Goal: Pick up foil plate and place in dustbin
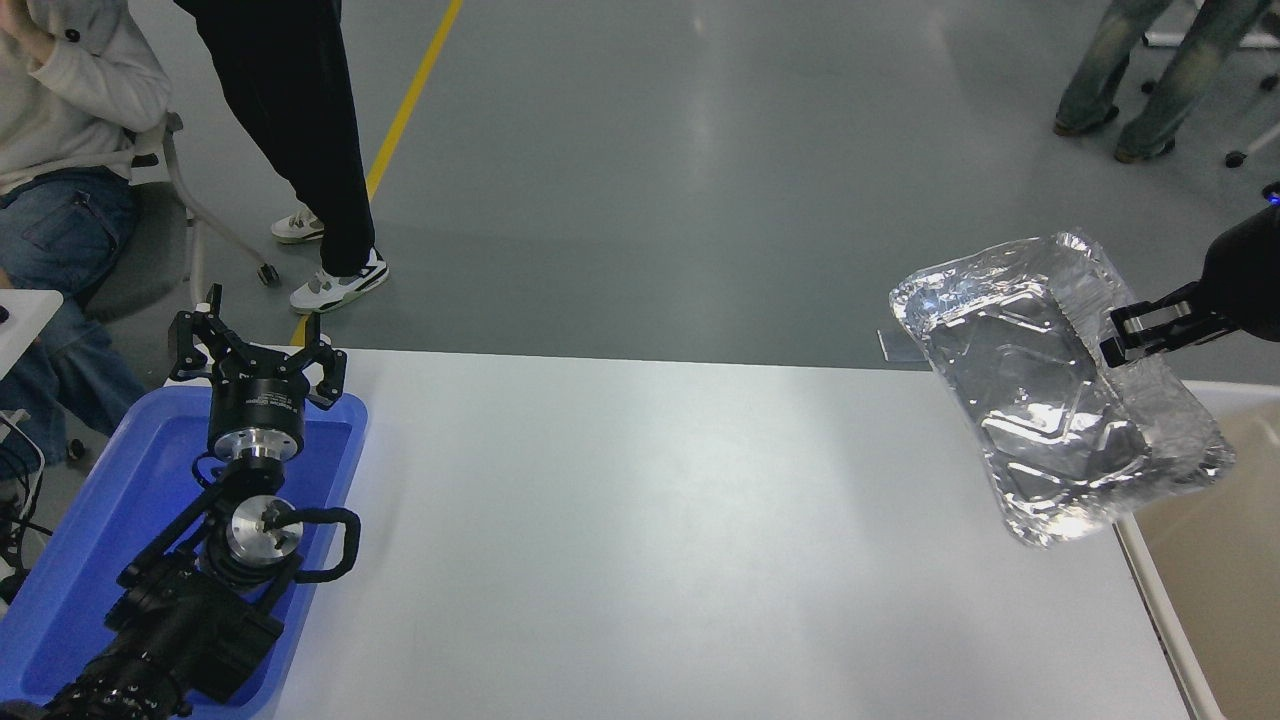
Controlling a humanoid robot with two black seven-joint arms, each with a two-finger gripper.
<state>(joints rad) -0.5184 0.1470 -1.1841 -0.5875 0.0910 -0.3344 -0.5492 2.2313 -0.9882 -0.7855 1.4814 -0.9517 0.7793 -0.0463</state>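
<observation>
The foil plate (1050, 400), shiny crinkled silver, hangs tilted in the air over the table's far right corner. My right gripper (1125, 335) comes in from the right edge and is shut on the plate's right rim. The dustbin (1215, 560), a beige tub with a cream rim, stands off the table's right edge, partly under the plate. My left arm is parked at the lower left over the blue tray, its gripper (258, 350) open and empty.
A blue plastic tray (120, 500) lies at the table's left edge under the left arm. A person sits at the far left and another stands beside them. Legs of another person show at the top right.
</observation>
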